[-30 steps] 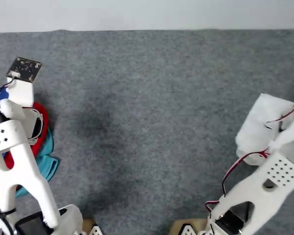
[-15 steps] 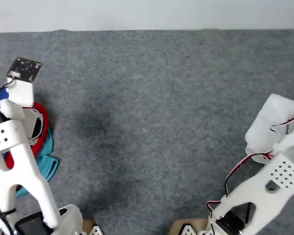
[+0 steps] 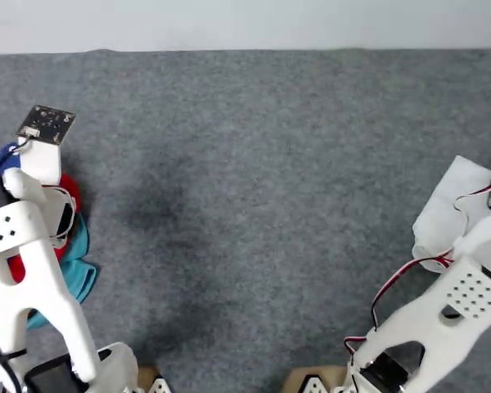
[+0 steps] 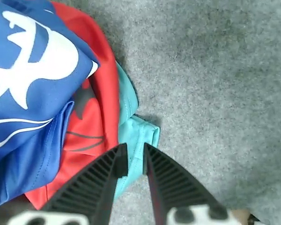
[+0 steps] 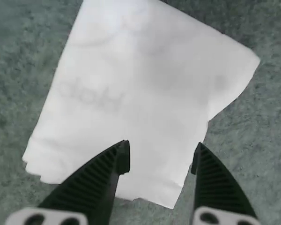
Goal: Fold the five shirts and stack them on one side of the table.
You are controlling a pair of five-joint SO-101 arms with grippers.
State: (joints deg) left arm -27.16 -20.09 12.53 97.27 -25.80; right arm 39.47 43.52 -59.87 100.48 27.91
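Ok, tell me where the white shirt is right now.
The white shirt lies on the grey table at the right edge of the high view, under the right gripper, far from the coloured shirts at the left.

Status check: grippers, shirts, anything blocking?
Left gripper barely open, empty, over teal shirt edge. Right gripper open above folded white shirt. Blue shirt, red shirt piled beside teal; nothing blocking.

Grey felt-like table cover (image 3: 254,205), spread wide; pale wall strip (image 3: 245,24) along its far edge
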